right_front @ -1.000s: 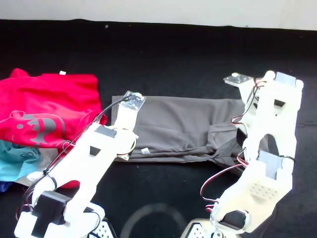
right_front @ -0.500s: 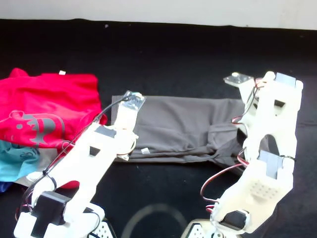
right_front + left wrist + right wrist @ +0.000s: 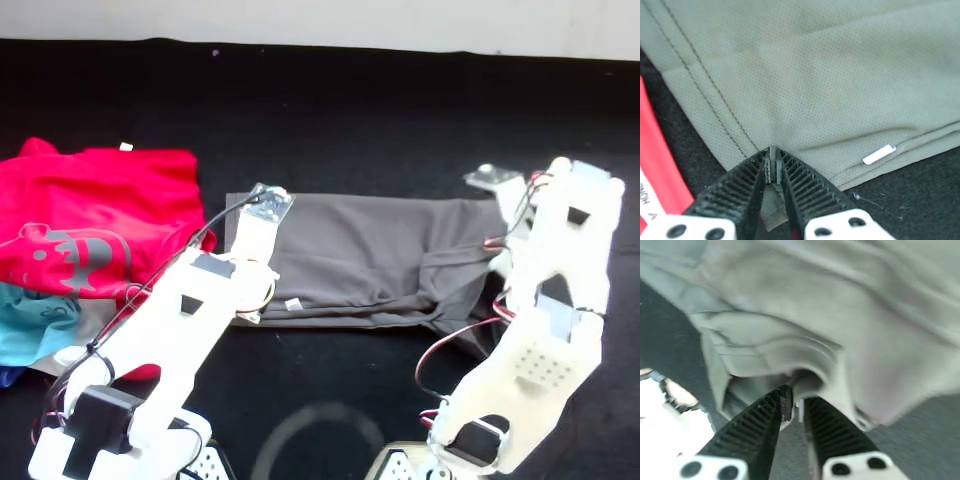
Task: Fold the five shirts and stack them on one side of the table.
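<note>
- The grey shirt [image 3: 370, 260] is lying spread flat across the middle of the black worktop [image 3: 350, 110], its long side running from one arm to the other. The end by the right arm [image 3: 545, 330] is bunching into loose folds.
- The left pincer [image 3: 774, 167] is clenched on the grey shirt. Its ribbed jaws are meeting on the stitched hem at the corner nearest the red shirt [image 3: 90, 215], with a scrap of cloth pressed between them.
- In the high view the left arm [image 3: 170, 340] is reaching out over that same corner, its wrist covering the spot where the cloth is being held.
- A small white tag [image 3: 879, 154] is sticking out from the layered edge of the grey shirt, a little way along the hem from the left pincer.
- The right pincer [image 3: 795, 405] is sitting at the crumpled end of the grey shirt. Its jaws are standing nearly together and seem to be nipping a fold of the cloth, but the bunched fabric is hiding the tips, so the grip is not certain.
- In the high view the right arm is standing tall over that end, at the worktop's right side, its wrist above the shirt's far corner.
- The red shirt is lying unfolded at the left side of the worktop. Its edge is just beside the grey shirt's corner and is showing as a red strip in the left wrist view.
- A teal shirt [image 3: 35, 320] is peeking out from under the red shirt's near edge, partly behind the left arm.
</note>
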Controlling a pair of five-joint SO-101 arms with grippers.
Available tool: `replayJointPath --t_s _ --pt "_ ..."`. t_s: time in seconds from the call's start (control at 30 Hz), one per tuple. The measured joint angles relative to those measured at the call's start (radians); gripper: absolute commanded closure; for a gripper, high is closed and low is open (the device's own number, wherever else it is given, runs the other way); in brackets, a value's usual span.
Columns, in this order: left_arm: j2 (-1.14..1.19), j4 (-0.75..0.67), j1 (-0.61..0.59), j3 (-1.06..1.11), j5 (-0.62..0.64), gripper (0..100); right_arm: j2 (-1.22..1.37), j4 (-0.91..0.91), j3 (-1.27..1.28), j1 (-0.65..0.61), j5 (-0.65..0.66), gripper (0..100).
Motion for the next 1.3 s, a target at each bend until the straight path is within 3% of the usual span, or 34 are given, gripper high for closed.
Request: replayJointPath --t_s 0.4,0.47,0.57,0.63,0.77,0.93,1.1,1.3 --pt "0.000 0.000 0.000 0.000 0.000 99 0.008 0.000 -0.198 0.040 0.000 97.2" --pt "0.000 0.000 0.000 0.000 0.000 99 0.008 0.025 -0.198 0.020 -0.006 93.0" --pt "0.000 0.000 0.000 0.000 0.000 99 0.008 0.040 -0.198 0.000 -0.075 78.7" --pt "0.000 0.000 0.000 0.000 0.000 99 0.008 0.044 -0.192 -0.003 -0.103 76.5" --pt "0.000 0.000 0.000 0.000 0.000 99 -0.057 0.044 -0.058 -0.005 -0.097 85.8" --pt "0.000 0.000 0.000 0.000 0.000 99 -0.353 0.029 0.242 -0.006 -0.046 83.7" --pt "0.000 0.000 0.000 0.000 0.000 99 -0.582 -0.173 0.559 -0.006 -0.048 80.7" --pt "0.000 0.000 0.000 0.000 0.000 99 -0.597 -0.356 0.755 -0.006 -0.064 80.7"
